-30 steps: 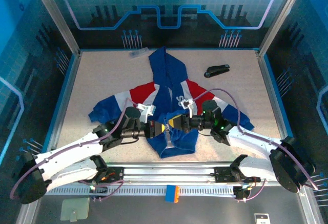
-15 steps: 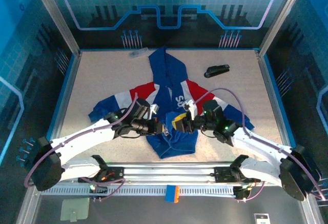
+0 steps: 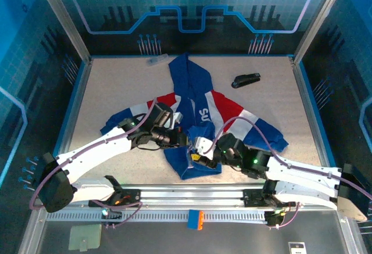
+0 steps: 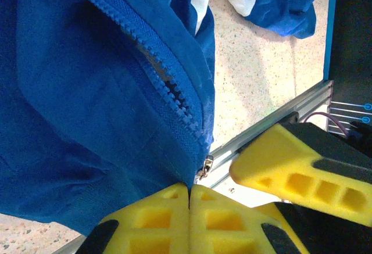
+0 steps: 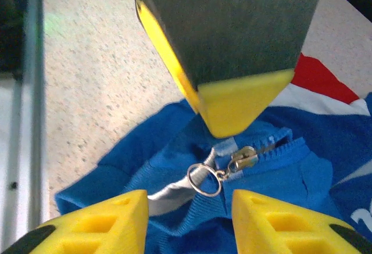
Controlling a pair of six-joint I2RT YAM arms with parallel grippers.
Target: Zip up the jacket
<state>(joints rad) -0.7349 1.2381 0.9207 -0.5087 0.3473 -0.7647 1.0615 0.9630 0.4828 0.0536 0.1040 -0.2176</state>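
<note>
One jacket [image 3: 192,108] is on the one bench [image 3: 116,91]. It has one zip slider [image 5: 244,160] with one ring [image 5: 204,180]. There is one black stapler-like thing [image 3: 246,80] and one small pale item [image 3: 156,60]. Two arms carry two tools: left tool [image 4: 189,193], right tool [image 5: 189,204].

Speckled beige tabletop [image 3: 116,85]; blue-lit patterned walls [image 3: 244,4]; aluminium corner posts [image 3: 62,18].

Illegible white lettering [image 3: 203,114] on jacket [image 3: 189,82]
</note>
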